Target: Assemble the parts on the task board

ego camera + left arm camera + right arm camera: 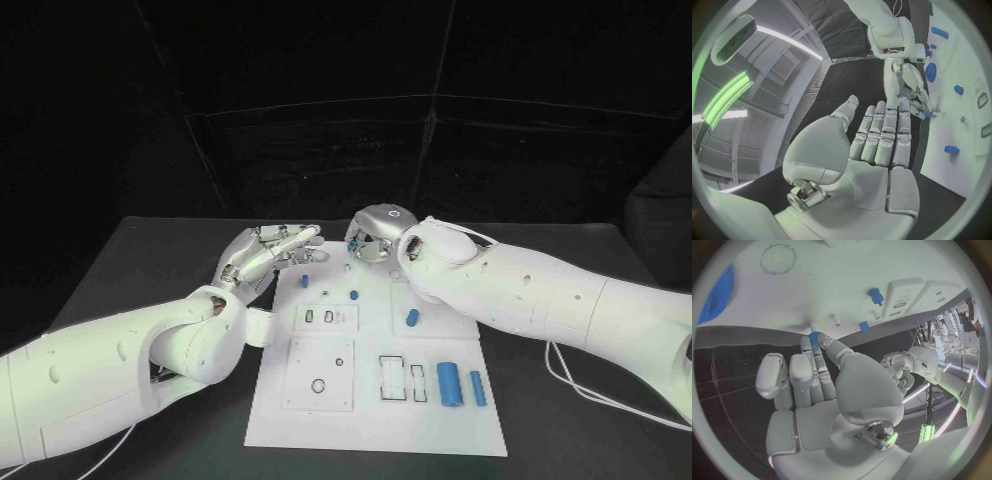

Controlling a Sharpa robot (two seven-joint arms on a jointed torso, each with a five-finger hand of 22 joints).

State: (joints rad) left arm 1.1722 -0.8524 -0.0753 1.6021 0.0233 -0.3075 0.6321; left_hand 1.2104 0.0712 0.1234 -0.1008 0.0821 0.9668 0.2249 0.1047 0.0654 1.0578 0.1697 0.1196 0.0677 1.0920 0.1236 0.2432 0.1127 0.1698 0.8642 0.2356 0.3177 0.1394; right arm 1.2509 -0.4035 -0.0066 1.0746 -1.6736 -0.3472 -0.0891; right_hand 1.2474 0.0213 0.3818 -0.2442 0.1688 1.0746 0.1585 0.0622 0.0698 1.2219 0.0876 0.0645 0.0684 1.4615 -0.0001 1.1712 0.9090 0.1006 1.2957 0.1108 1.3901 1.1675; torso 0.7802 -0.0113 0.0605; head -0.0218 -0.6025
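Right wrist view shows it best, doesn't it? That small blue part (814,336) sits at the tips of the right hand (829,390), pinched between thumb and a finger as far as I can make out.

Yes, and from the head camera that hand hangs over the top edge of the task board (289,420), a little right of centre in the upper middle of the frame. I'd call this the carrying step: piece held, not yet seated.

And the left hand (274,250)?

Flat and holding nothing, fingers stretched out straight, just left of the other one over the board's upper left corner. The two are near each other but apart.

What's left on the board?

A blue cylinder (449,383) and a slim blue bar (477,388) lie side by side at the lower right, next to two open slots (402,379). A few small blue bits are in the upper half.

So next?

My guess: push the pinched piece down onto its white peg and let go.
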